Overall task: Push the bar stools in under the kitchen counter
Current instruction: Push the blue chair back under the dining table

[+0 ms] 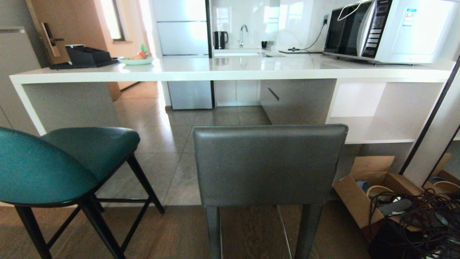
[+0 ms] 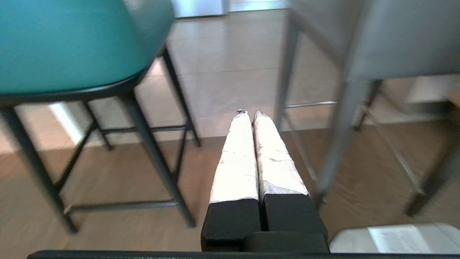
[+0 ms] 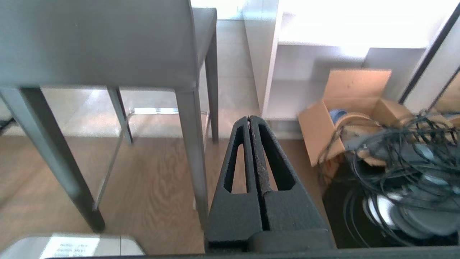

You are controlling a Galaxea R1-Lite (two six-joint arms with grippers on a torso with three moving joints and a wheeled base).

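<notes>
The bench is the largest thing in view, a long white slab running across the far side of the floor, with a thick white side panel at its left end. A microwave sits on its right end; a black tray and a green plate sit near its left end.

The grey stool stands on the near side of the bench, facing its middle, with its squared back toward the camera. It is not under the slab: open floor lies between it and the bench's near edge. Its grey legs stand on the wooden part of the floor.

The teal stool stands to the left of the grey one, also well short of the bench, in line with the side panel. Its curved back is turned to the near left and its thin black legs stand on the near side of the line where wood meets tile.

A cardboard box lies on the floor at the right, below the bench's open shelves, with a tangle of black cables just beside it.

The left pincer hangs low between the two stools, fingers pressed together and gripping nothing. The right pincer hangs low between the grey stool and the box, likewise closed and empty.
</notes>
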